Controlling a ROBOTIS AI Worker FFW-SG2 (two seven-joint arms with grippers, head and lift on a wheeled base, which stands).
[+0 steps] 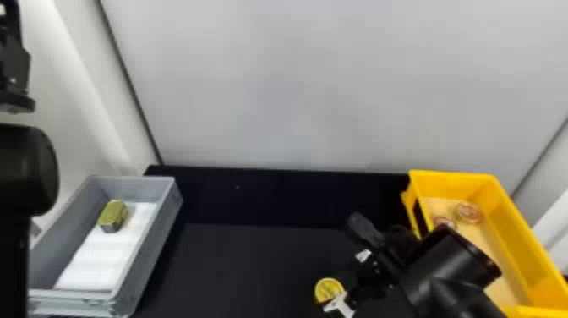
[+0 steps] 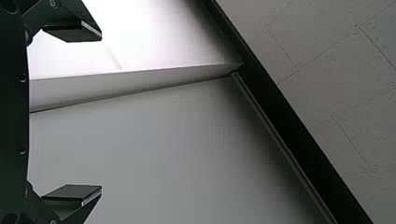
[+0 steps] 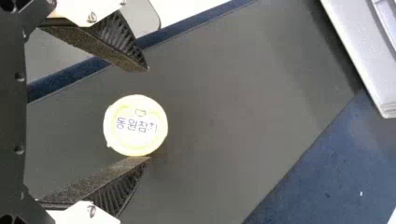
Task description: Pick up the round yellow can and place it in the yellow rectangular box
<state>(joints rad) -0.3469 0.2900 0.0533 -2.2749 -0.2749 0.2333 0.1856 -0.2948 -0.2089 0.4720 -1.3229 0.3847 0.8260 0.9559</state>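
Observation:
The round yellow can [image 1: 329,289] lies on the dark table by my right gripper [image 1: 343,275] in the head view. In the right wrist view, the fingers of my right gripper [image 3: 148,114] stand apart with the can [image 3: 136,125] between them, close against one finger and clear of the other. The yellow rectangular box [image 1: 522,237] is at the right, partly covered by the right arm. My left gripper [image 1: 16,84] is parked high at the left edge; in its wrist view the left gripper [image 2: 101,113] is open, nothing between its fingers.
A grey bin [image 1: 158,237] at the left holds a green-gold block-shaped can [image 1: 113,215] on a white liner [image 1: 95,264]. Two round items [image 1: 468,212] lie in the yellow box. A pale wall [image 1: 274,84] rises behind the dark table [image 1: 236,270].

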